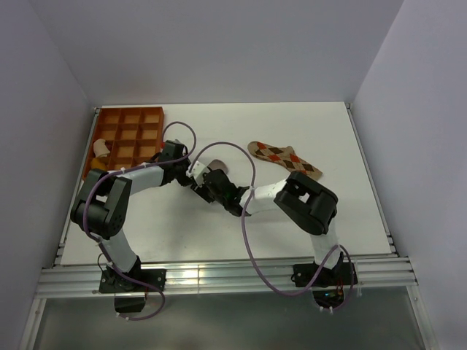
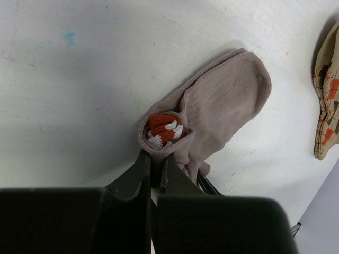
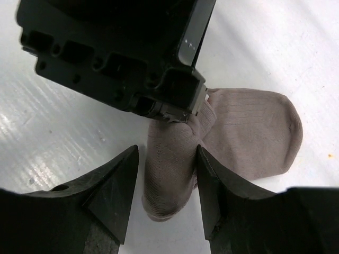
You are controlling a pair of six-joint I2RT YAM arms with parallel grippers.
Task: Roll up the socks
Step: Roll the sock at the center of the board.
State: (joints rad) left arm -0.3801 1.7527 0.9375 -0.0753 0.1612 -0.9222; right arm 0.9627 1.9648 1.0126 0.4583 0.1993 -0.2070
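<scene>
The grey-brown sock (image 2: 222, 100) lies on the white table, its end folded over so the red-and-white striped cuff (image 2: 165, 129) is tucked inside the fold. My left gripper (image 2: 156, 157) is shut on the edge of that fold. In the right wrist view the folded part of the sock (image 3: 172, 169) sits between the fingers of my right gripper (image 3: 167, 182), which is open and straddles it; its right finger touches the fabric. The left gripper's body (image 3: 122, 53) is right above. The two grippers meet at mid-table (image 1: 208, 179). The tan argyle sock (image 1: 284, 159) lies flat to the right, also showing in the left wrist view (image 2: 327, 95).
An orange compartment tray (image 1: 131, 131) stands at the back left, with a small pale object (image 1: 100, 148) at its left edge. Purple cables loop over both arms. Grey walls enclose the table on three sides.
</scene>
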